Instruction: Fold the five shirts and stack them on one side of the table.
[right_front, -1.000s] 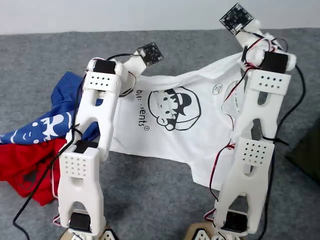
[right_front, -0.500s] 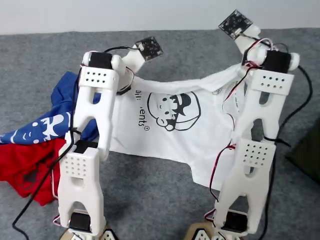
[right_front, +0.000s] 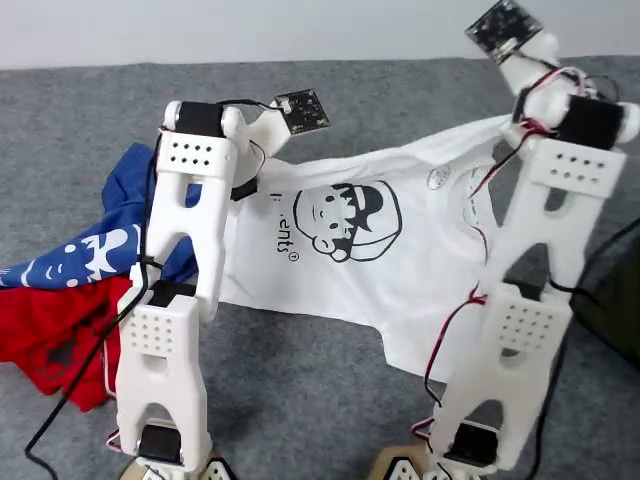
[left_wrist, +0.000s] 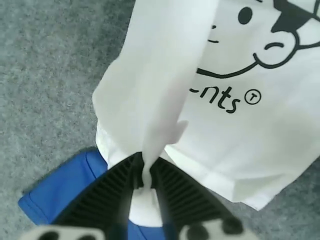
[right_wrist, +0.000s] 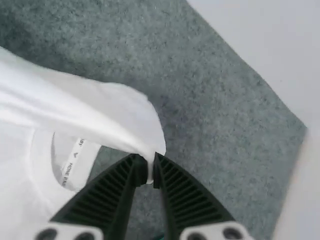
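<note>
A white shirt (right_front: 380, 265) with a black cartoon face print lies spread on the grey table between both arms. My left gripper (left_wrist: 145, 176) is shut on a pinched fold of the white shirt (left_wrist: 165, 85) near its hem, lifting it off the table; in the high view this is at the shirt's left far corner (right_front: 262, 165). My right gripper (right_wrist: 148, 172) is shut on the shirt's shoulder edge (right_wrist: 100, 125) near the collar label, at the right far corner in the high view (right_front: 515, 125). A blue shirt (right_front: 110, 235) and a red shirt (right_front: 50, 325) lie crumpled at the left.
The grey felt cover (right_front: 300, 400) spans the table, ending at a white wall (right_front: 300, 25) at the back. A dark object (right_front: 615, 300) sits at the right edge. The blue shirt (left_wrist: 60, 190) lies just beside the left gripper.
Both arms have lifted and pulled the white shirt's far edge; the right arm has risen and shifted right, stretching the shirt, and the left gripper has moved slightly back.
</note>
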